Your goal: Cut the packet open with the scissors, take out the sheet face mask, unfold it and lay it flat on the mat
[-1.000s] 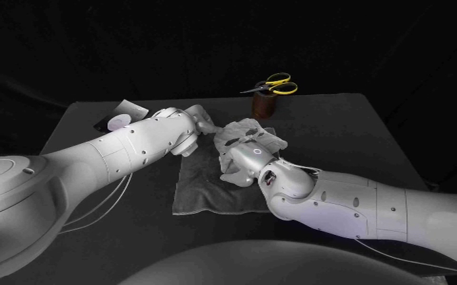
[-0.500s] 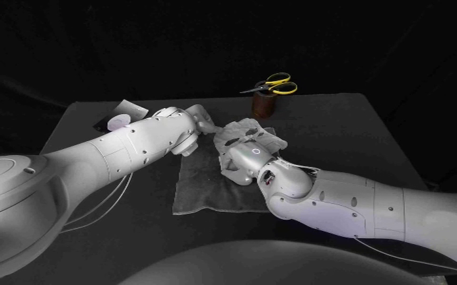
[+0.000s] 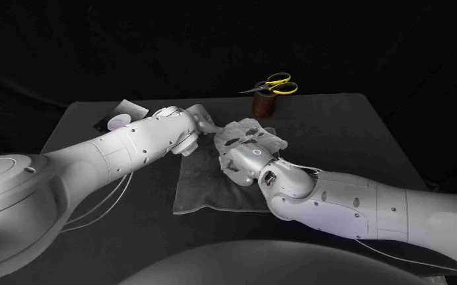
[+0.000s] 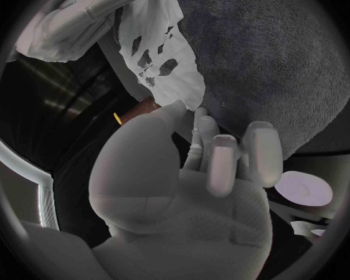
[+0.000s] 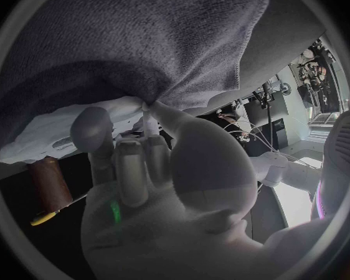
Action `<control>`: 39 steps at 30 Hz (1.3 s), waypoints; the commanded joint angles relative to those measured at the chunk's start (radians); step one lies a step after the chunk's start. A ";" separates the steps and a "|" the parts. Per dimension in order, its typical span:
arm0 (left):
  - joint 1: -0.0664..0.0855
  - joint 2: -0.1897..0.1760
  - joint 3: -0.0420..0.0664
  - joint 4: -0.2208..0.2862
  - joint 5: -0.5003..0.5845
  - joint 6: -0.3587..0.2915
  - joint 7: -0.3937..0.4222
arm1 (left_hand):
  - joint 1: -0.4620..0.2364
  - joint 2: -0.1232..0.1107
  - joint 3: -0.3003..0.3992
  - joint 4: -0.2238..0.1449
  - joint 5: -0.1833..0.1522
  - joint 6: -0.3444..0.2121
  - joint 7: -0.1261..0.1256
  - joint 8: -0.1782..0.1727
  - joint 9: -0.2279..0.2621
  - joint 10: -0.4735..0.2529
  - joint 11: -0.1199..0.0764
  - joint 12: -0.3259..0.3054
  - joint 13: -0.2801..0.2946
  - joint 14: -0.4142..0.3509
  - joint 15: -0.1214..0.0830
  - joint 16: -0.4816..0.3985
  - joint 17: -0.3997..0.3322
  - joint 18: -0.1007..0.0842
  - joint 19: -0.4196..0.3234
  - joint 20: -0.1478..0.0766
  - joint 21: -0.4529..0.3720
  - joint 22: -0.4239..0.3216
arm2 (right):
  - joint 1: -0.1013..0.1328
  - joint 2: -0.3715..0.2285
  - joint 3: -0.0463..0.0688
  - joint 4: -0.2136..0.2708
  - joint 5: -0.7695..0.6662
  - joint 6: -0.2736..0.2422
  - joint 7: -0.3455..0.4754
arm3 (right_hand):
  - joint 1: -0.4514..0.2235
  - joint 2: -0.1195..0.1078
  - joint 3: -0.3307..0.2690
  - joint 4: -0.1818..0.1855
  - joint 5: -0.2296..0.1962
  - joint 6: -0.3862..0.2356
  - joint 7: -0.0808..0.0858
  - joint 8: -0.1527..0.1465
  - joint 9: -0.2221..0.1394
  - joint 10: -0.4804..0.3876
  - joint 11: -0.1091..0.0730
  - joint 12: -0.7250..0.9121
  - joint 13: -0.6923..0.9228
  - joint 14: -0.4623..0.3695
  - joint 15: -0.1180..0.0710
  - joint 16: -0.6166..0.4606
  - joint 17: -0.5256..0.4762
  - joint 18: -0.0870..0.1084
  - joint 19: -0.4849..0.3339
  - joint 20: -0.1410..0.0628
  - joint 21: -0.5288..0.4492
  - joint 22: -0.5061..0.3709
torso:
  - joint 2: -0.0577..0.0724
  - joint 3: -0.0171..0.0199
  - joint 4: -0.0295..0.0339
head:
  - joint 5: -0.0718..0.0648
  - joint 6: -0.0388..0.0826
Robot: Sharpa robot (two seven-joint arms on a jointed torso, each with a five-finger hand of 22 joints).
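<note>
The white sheet face mask (image 3: pixel 249 130) hangs crumpled between my two hands over the far end of the grey mat (image 3: pixel 211 183). My left hand (image 3: pixel 195 124) pinches one edge of it. In the left wrist view the mask (image 4: pixel 163 50), with its cut-out holes, stretches from my left hand (image 4: pixel 192 168) across to my right hand (image 4: pixel 85 12). My right hand (image 3: pixel 242 152) grips the other side. In the right wrist view my right hand (image 5: pixel 144 162) pinches the mask (image 5: pixel 54 130) just above the mat (image 5: pixel 144 37).
Yellow-handled scissors (image 3: pixel 273 85) lie across the top of a brown holder (image 3: pixel 264 105) at the back of the table, just beyond the mat. The opened packet (image 3: pixel 122 115) lies at the back left, behind my left arm.
My right hand has edged slightly toward the far end of the mat with the mask. The left hand has held still.
</note>
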 commanded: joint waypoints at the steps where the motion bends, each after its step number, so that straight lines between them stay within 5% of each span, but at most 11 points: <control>1: -0.002 0.004 -0.001 0.001 0.000 0.034 -0.006 | 0.012 0.001 -0.004 0.001 0.002 -0.003 -0.002 0.003 -0.001 0.002 -0.001 0.005 0.000 0.045 -0.007 0.006 0.089 -0.013 0.004 0.000 0.004 0.005 | -0.001 -0.004 -0.001 0.007 0.018 -0.012 0.019 | -0.005 0.003 0.012 -0.002 -0.007 0.004 -0.005 0.009 0.002 0.070 -0.007 0.005 0.176 0.099 -0.008 0.007 0.241 0.010 0.004 -0.006 0.007 0.100 | 0.000 0.0001 0.0001 | 0.000 0.000; 18: 0.000 0.003 -0.001 -0.006 0.011 0.049 -0.002 | 0.030 0.016 0.000 0.004 0.002 -0.001 -0.005 0.010 0.002 0.009 -0.004 0.010 0.018 0.046 -0.009 0.006 0.092 -0.012 0.001 -0.001 0.002 0.001 | 0.000 -0.028 0.001 0.015 0.105 -0.166 0.073 | -0.019 -0.001 0.076 -0.011 -0.046 0.020 -0.014 0.041 0.018 0.077 -0.015 0.023 0.189 0.101 -0.015 0.011 0.248 0.004 0.019 -0.010 0.041 0.113 | 0.001 0.0006 -0.0005 | 0.001 0.000; 39: 0.003 0.019 -0.002 -0.022 -0.004 0.056 -0.018 | -0.007 0.004 -0.049 0.073 0.002 0.003 -0.006 0.007 -0.006 0.025 -0.005 0.019 0.043 0.049 -0.010 0.007 0.100 -0.014 0.006 -0.003 0.009 0.009 | 0.007 -0.057 0.006 0.035 0.152 -0.164 0.079 | -0.033 -0.006 0.080 -0.002 -0.046 0.022 -0.018 0.048 0.022 0.079 -0.018 0.027 0.192 0.101 -0.018 0.012 0.250 0.003 0.021 -0.012 0.047 0.115 | 0.001 0.0009 -0.0007 | 0.000 0.000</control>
